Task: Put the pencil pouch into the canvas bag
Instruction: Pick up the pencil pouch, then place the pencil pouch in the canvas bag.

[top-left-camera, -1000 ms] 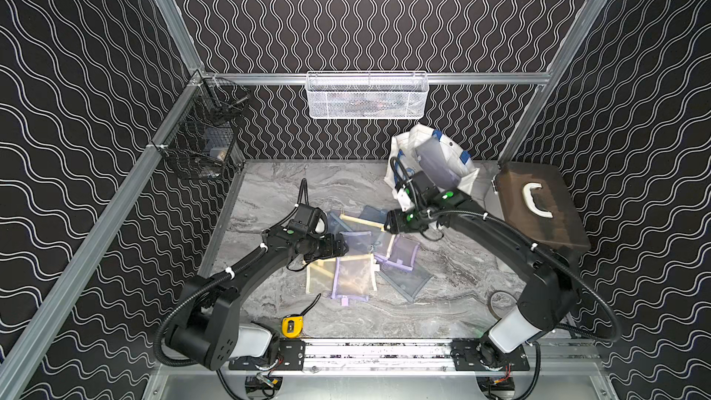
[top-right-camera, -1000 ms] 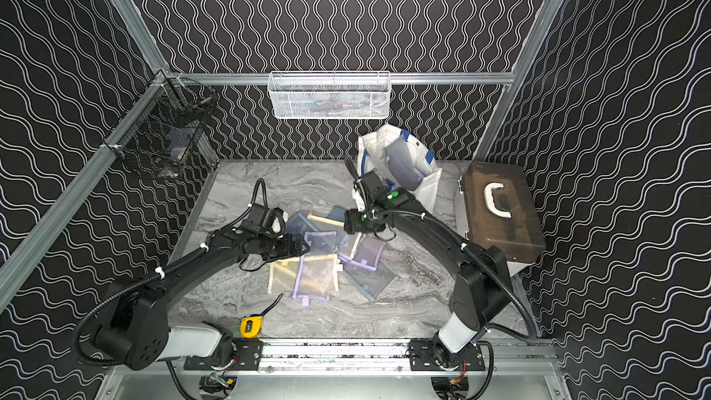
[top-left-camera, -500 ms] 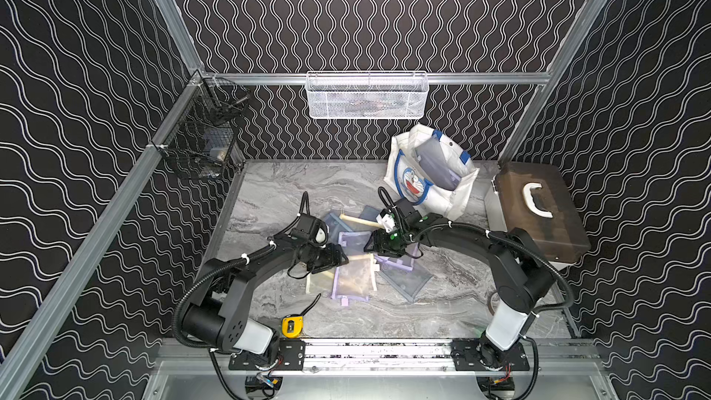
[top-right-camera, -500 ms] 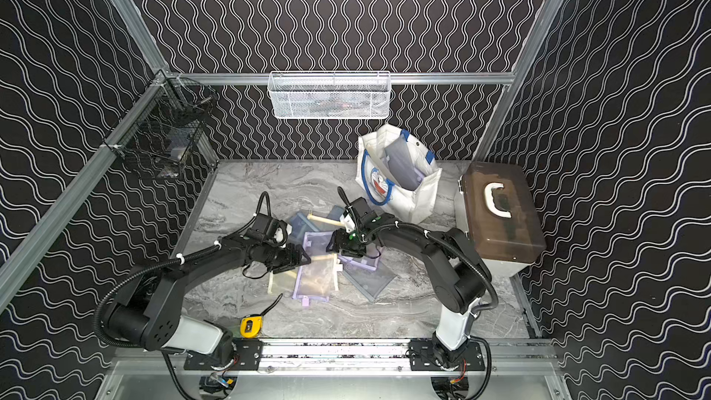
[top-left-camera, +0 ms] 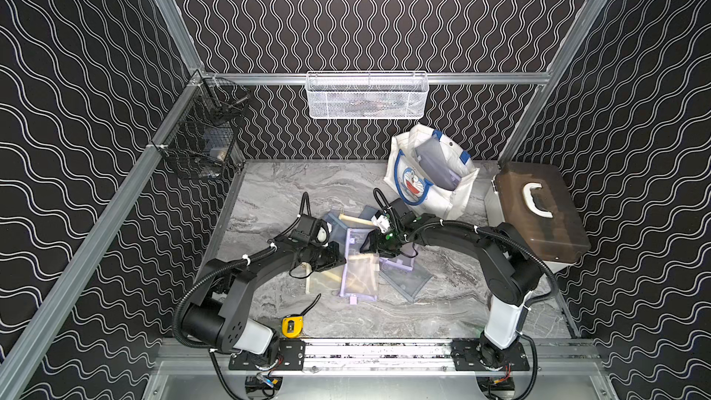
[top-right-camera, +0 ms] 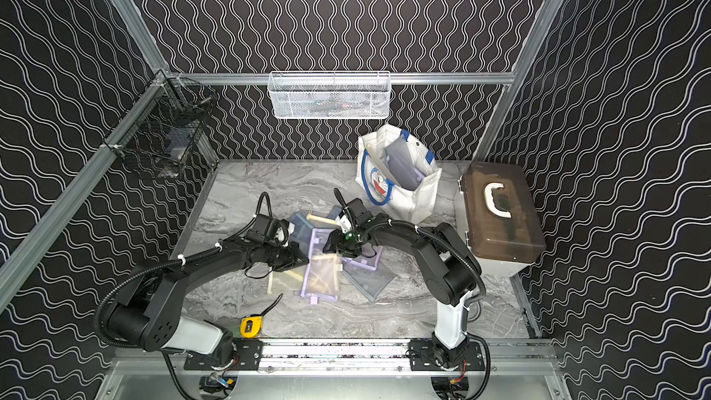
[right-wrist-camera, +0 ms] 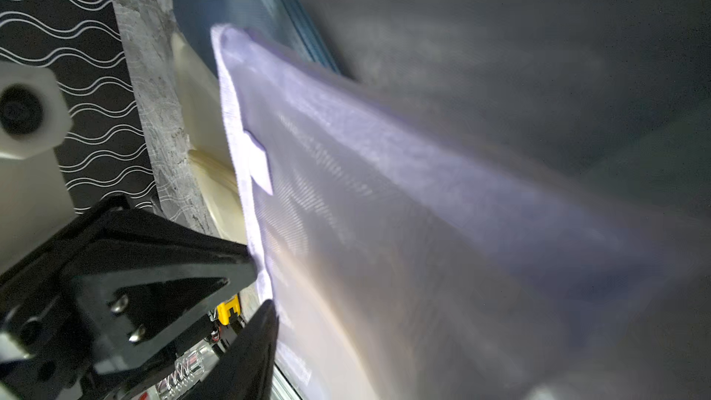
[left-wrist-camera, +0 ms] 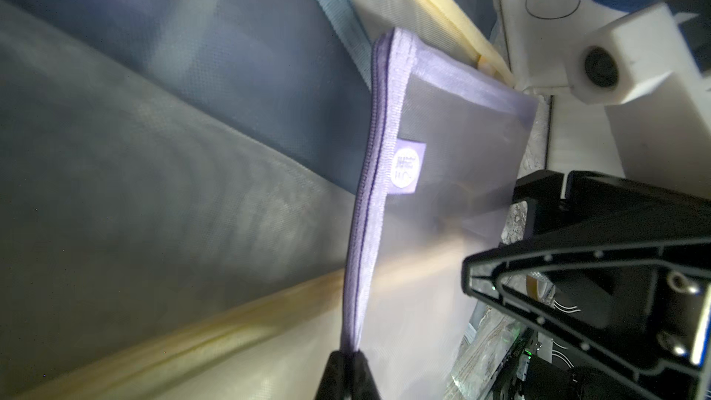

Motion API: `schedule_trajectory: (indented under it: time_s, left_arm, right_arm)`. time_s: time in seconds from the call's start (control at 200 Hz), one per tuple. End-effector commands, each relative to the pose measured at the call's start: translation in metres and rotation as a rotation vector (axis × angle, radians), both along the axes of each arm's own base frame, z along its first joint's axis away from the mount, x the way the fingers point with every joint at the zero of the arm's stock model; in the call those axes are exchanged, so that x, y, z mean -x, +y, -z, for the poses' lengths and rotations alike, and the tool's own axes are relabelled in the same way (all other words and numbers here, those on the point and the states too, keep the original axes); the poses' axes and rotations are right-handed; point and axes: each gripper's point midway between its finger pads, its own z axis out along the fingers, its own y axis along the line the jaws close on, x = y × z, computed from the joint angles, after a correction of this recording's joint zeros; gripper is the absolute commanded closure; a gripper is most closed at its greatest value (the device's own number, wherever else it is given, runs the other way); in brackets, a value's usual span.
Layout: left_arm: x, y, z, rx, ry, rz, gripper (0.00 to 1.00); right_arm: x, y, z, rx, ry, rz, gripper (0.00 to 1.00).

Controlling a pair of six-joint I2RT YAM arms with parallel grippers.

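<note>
While left jaws pinch one purple pencil pouch [left-wrist-camera: 454, 155], right jaws spread; one canvas bag [top-left-camera: 446, 202] upright.

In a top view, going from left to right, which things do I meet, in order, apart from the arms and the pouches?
Black wire basket → small yellow tape measure → white wire-mesh basket → white canvas bag with blue handles → brown translucent case with white handle.

I see bare counter [top-left-camera: 277, 186] behind the pile of pouches [top-left-camera: 361, 278]. My right arm [top-left-camera: 454, 230] lies between that pile and the canvas bag [top-left-camera: 442, 202]. A grey pouch [top-left-camera: 434, 165] fills part of its open top.
</note>
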Motion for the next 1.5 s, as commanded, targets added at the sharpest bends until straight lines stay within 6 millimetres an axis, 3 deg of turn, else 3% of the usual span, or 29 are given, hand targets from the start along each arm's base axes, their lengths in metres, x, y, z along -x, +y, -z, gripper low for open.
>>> schedule_trajectory:
  time_s: [0.0, 0.155, 0.25, 0.295, 0.43, 0.515, 0.58, 0.626, 0.706, 0.776, 0.836, 0.931, 1.036, 1.271, 1.391, 1.496]
  left_arm:
    - [-0.006, -0.002, -0.015, 0.012, -0.049, 0.006, 1.00]
    - [-0.011, -0.006, -0.043, 0.046, -0.120, 0.016, 1.00]
    - [-0.015, -0.014, -0.069, 0.118, -0.173, 0.019, 1.00]
    - [-0.017, -0.017, -0.081, 0.151, -0.192, 0.014, 1.00]
    - [-0.021, -0.023, -0.116, 0.233, -0.252, 0.007, 1.00]
    - [-0.022, -0.027, -0.131, 0.269, -0.270, 0.010, 1.00]
    - [-0.022, -0.028, -0.139, 0.284, -0.280, 0.011, 1.00]
    - [-0.022, -0.028, -0.141, 0.287, -0.283, 0.012, 1.00]
    - [-0.022, -0.027, -0.143, 0.279, -0.287, 0.005, 1.00]
    - [-0.022, -0.024, -0.141, 0.258, -0.290, -0.005, 0.72]
    - [-0.022, -0.021, -0.139, 0.230, -0.295, -0.010, 0.46]
    - [-0.021, -0.012, -0.129, 0.136, -0.305, -0.010, 0.18]
    - [-0.018, 0.000, -0.116, -0.004, -0.311, 0.008, 0.02]
    - [-0.012, 0.003, -0.107, -0.069, -0.304, 0.032, 0.01]
    - [-0.009, -0.004, -0.104, -0.076, -0.298, 0.061, 0.01]
    - [-0.007, -0.010, -0.106, -0.067, -0.299, 0.077, 0.01]
  right_arm:
    - [0.001, -0.005, -0.014, 0.011, -0.038, -0.004, 0.39]
    - [0.003, -0.014, -0.042, -0.016, -0.071, 0.021, 0.36]
    - [0.001, -0.012, -0.071, -0.093, -0.112, 0.041, 0.35]
    - [0.005, -0.016, -0.070, -0.102, -0.102, 0.048, 0.36]
    - [0.001, -0.013, -0.100, -0.172, -0.150, 0.056, 0.42]
    - [-0.001, -0.010, -0.113, -0.207, -0.175, 0.051, 0.51]
    - [0.000, -0.010, -0.116, -0.211, -0.185, 0.047, 0.68]
    - [-0.006, -0.007, -0.135, -0.238, -0.228, 0.042, 0.79]
    - [-0.007, -0.006, -0.149, -0.260, -0.279, 0.029, 0.91]
    - [-0.008, -0.009, -0.161, -0.248, -0.330, 0.009, 1.00]
    - [-0.012, -0.016, -0.171, -0.191, -0.384, -0.009, 1.00]
    - [-0.026, -0.041, -0.187, -0.044, -0.468, -0.027, 1.00]
    - [-0.055, -0.082, -0.212, 0.092, -0.552, -0.011, 1.00]
    - [-0.132, -0.199, -0.279, 0.408, -0.745, 0.202, 1.00]
    - [-0.163, -0.231, -0.303, 0.484, -0.831, 0.290, 1.00]
    - [-0.187, -0.242, -0.304, 0.532, -0.871, 0.304, 1.00]
